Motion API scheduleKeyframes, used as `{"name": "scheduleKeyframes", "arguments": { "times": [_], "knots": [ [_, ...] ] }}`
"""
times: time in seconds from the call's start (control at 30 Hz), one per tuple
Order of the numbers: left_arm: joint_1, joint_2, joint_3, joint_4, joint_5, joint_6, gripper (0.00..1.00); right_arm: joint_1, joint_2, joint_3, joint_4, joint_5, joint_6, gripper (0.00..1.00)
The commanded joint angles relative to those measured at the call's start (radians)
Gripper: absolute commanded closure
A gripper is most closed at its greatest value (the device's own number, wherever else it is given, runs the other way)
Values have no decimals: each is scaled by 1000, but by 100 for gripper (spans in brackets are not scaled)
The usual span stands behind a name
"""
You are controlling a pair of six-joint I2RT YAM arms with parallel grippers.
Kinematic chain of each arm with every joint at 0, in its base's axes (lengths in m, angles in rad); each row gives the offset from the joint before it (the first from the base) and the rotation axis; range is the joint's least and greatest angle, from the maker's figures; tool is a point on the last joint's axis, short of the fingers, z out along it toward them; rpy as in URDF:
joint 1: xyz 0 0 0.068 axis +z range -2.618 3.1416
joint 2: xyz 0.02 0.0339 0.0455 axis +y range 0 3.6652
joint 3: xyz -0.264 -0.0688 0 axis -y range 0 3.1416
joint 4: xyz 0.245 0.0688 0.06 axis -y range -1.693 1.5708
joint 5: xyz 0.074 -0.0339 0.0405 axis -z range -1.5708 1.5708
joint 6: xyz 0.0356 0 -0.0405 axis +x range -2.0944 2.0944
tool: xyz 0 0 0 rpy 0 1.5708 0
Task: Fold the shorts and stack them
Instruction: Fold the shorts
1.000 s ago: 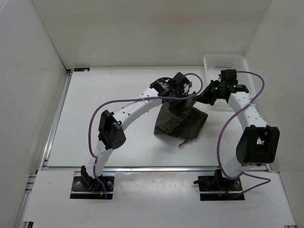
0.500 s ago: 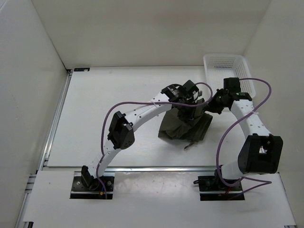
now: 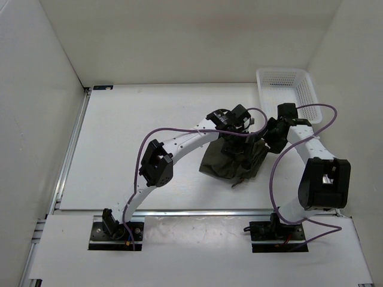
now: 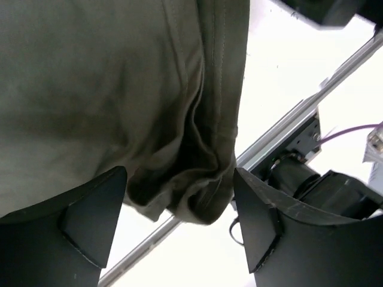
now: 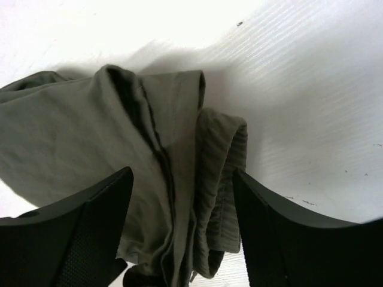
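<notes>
while the shorts lie bunched on the table, left fingers and right fingers stand spread above them

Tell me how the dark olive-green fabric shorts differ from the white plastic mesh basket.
The olive-green fabric shorts are soft and crumpled; the white plastic mesh basket is rigid and boxy. The shorts lie mid-table; the basket sits in the far right corner. Both rest on the white table.

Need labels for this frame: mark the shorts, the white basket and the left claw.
shorts [image 3: 218, 165]: top view, olive fabric's lower left part.
white basket [image 3: 286, 84]: top view, bare mesh floor.
left claw [image 4: 179, 179]: left wrist view, midway between its spread fingertips.
</notes>
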State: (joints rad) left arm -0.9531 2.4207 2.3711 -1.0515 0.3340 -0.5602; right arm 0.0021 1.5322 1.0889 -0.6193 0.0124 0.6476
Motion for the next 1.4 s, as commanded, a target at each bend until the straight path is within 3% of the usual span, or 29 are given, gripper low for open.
{"name": "scheduleKeyframes", "arguments": {
  "times": [0.0, 0.07, 0.17, 0.2, 0.23, 0.3, 0.33, 0.37, 0.43, 0.47, 0.67, 0.8, 1.07, 1.3, 1.37],
  "knots": [
    [-6, -162, -7, -19, 5, 26, 15, -5, -76, 5, 33, -3, -19, 27],
    [8, -205, -32, -28, -6, 26, 15, -5, -121, -4, 7, -12, -28, 27],
    [48, -294, -131, -28, -24, 26, 26, -5, -179, -38, -2, -42, -38, 30],
    [74, -336, -165, -28, -36, 35, 36, -5, -193, -67, -13, -61, -39, 32],
    [86, -356, -234, -19, -65, 36, 58, 4, -205, -82, -13, -80, -51, 34],
    [115, -383, -300, -10, -90, 45, 82, 4, -237, -116, 3, -183, -83, 41],
    [150, -393, -349, -10, -99, 55, 90, 16, -238, -139, 3, -215, -94, 61],
    [168, -403, -369, -10, -99, 56, 90, 28, -262, -139, 3, -226, -94, 76],
    [218, -423, -415, -10, -130, 75, 90, 77, -291, -130, -8, -203, -106, 96],
    [234, -433, -429, -10, -130, 75, 90, 96, -291, -130, -8, -194, -106, 98],
    [361, -488, -519, -1, -162, 85, 90, 258, -106, -43, 21, -158, -92, 100],
    [386, -497, -529, 8, -151, 94, 90, 269, -43, -79, 21, -134, -83, 100],
    [376, -447, -538, 27, -131, 94, 90, 228, -243, -250, -59, 6, -101, 100],
    [337, -341, -466, 38, -81, 94, 89, 239, -397, -184, -100, 54, -103, 100],
    [324, -315, -457, 47, -69, 94, 85, 249, -397, -156, -100, 5, -123, 100]
  ]
}}
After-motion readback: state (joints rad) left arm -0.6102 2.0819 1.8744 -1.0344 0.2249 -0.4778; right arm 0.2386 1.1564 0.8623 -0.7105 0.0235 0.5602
